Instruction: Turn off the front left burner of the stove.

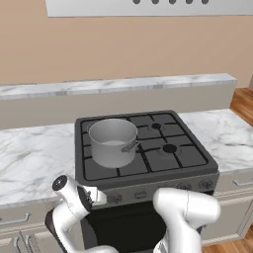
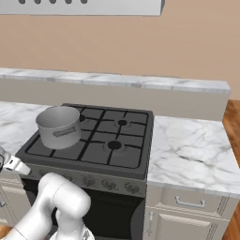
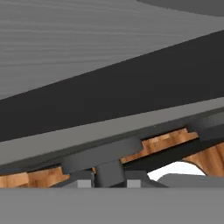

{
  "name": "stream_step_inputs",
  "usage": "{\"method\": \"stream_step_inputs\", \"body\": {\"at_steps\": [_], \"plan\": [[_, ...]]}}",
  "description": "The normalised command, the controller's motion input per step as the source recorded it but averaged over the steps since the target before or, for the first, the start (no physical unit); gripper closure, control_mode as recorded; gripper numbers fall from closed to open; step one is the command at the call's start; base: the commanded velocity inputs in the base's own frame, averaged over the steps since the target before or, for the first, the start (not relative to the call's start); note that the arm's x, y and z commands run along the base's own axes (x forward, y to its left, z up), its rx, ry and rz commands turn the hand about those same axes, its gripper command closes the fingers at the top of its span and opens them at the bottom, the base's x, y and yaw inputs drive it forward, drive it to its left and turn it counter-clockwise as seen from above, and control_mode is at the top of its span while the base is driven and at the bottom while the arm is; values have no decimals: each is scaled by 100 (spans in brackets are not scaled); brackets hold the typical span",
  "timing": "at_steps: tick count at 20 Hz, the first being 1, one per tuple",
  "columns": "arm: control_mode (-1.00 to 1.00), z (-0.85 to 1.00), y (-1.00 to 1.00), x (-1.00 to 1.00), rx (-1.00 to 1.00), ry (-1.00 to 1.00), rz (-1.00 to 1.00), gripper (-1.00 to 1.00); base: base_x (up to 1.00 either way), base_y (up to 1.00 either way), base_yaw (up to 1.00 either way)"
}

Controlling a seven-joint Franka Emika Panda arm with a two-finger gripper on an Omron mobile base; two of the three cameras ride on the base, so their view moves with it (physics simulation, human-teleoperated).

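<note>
Front left edge of the stove sits close to the end effector (image 3: 107, 183), its fingers not on any knob.

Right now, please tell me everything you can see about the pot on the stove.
The pot is a plain grey saucepan that looks like metal, round and straight-walled, with no lid and a short handle visible just below the rim. It stands upright on the black grates at the front left of the stove. Nothing else touches it. It looks empty.
</note>
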Motion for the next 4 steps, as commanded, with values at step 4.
{"method": "stream_step_inputs", "body": {"at_steps": [4], "plan": [[-100, -18, -9, 1, 34, -82, 0, 100, 0, 0, 0]]}}
